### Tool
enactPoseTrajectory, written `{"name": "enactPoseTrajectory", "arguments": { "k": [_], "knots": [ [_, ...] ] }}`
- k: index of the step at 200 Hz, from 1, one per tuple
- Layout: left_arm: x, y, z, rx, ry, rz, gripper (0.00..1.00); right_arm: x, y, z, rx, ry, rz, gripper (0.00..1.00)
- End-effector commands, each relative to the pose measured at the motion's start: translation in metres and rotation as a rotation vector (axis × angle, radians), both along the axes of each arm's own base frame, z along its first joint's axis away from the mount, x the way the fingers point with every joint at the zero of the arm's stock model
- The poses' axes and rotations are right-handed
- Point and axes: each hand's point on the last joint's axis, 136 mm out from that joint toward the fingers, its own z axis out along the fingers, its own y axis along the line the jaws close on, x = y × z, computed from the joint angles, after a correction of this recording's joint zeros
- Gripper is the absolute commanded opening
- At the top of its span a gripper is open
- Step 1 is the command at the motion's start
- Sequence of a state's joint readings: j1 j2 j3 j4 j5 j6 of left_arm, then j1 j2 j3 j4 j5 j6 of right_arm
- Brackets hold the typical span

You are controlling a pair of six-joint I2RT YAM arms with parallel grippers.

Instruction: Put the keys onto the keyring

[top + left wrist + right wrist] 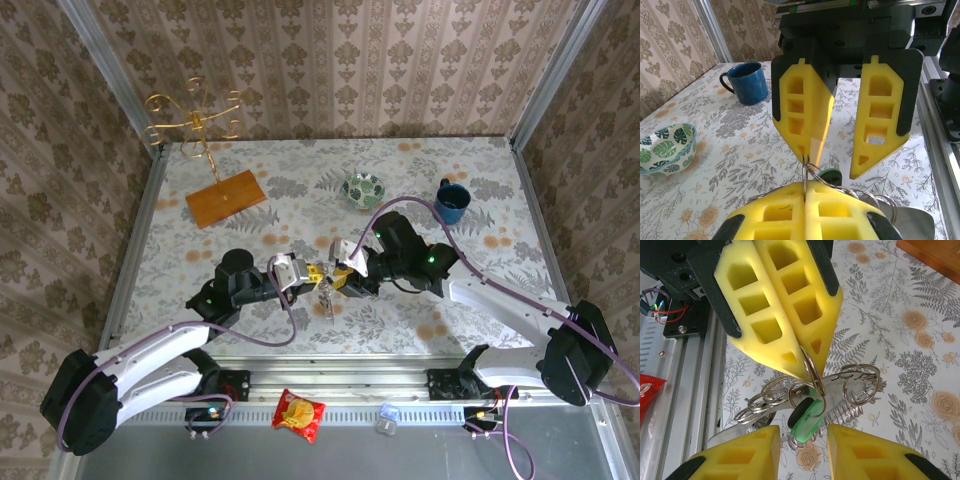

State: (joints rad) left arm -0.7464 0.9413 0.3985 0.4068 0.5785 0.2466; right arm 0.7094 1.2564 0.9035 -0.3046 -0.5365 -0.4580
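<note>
A: Pinched shut on the thin silver wire keyring (816,382) with the left end effector (807,367), above the middle of the floral desk. Open at the right end effector (832,164), flanking the small green-headed key (806,419).

B: Hanging how?

A: Dangling under the ring, long axis slanting toward that open gap. Close gently on the green head; hold the ring steady; slide, never twist.

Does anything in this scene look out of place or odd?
Yes. A red snack packet lies on the metal frame below the near edge of the table, apart from the task. On the table nothing looks spilled or tipped.
</note>
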Motion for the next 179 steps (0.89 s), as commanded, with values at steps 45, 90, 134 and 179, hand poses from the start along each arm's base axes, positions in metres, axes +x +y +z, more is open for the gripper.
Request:
{"name": "enactPoseTrajectory", "arguments": {
  "k": [45,90,134,179],
  "knots": [
    [0.0,-0.003,0.015,-0.064,-0.028,-0.004,0.0,0.007,0.008,0.003,0.006,-0.005,0.007,0.27],
    [-0.001,-0.003,0.015,-0.066,-0.028,-0.008,0.0,0.009,0.006,0.002,-0.014,-0.024,0.006,0.03],
    [0.0,-0.003,0.017,-0.065,-0.074,-0.007,0.0,0.006,0.01,-0.01,-0.061,0.033,0.051,0.0],
    [0.002,-0.003,0.013,-0.034,-0.129,0.003,0.0,0.0,0.012,-0.009,-0.064,0.063,0.089,0.0]
  ]
}}
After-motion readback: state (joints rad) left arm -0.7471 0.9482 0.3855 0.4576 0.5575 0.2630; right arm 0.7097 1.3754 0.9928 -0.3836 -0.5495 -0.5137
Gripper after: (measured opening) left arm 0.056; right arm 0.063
